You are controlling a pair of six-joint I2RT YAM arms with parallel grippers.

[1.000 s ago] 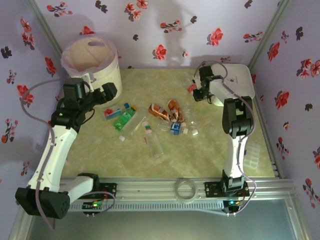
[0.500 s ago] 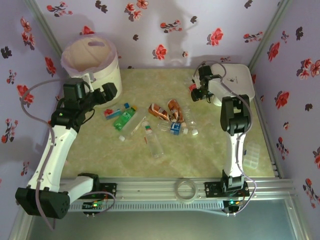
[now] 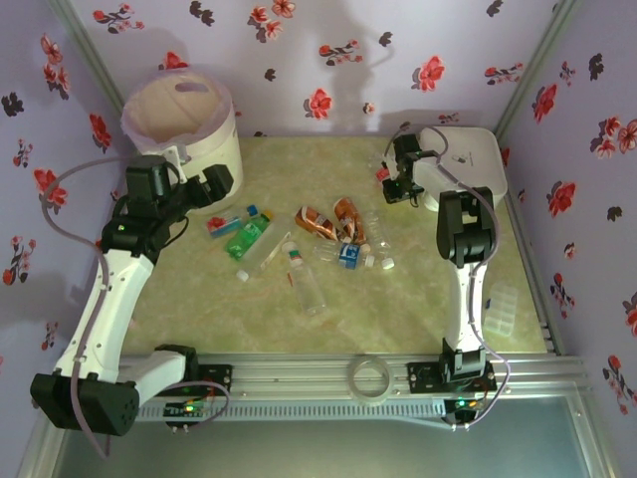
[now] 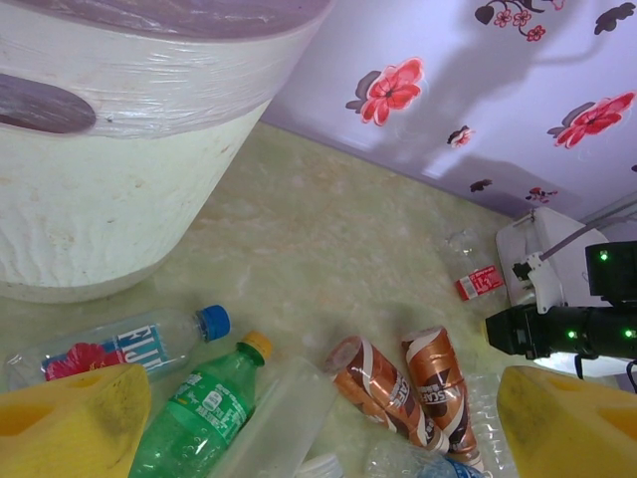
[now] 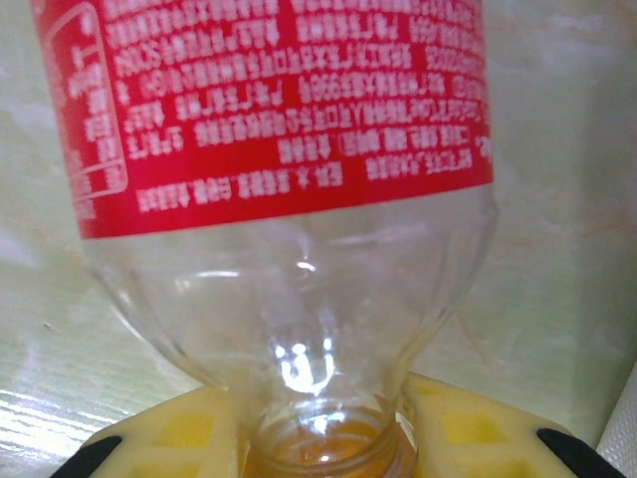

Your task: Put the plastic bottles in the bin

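Right pincer [image 5: 318, 443]: clamped on the neck of one red-label bottle [image 5: 289, 199], body pointing straight out, far right of desk [image 3: 199, 299].
Left pincer [image 4: 318, 423]: jaws spread wide beside the single bin [image 4: 100, 199].
Mid-desk: one green bottle [image 4: 199, 413], cap toward back wall; two orange-brown bottles [image 4: 376, 383] lying flat.

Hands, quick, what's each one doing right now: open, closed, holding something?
Left hand: open, empty.
Right hand: closed on the neck of a clear red-labelled bottle.

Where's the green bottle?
In the top view, the green bottle lies on the left side of the table, beside the blue-capped clear bottle, near the bin.
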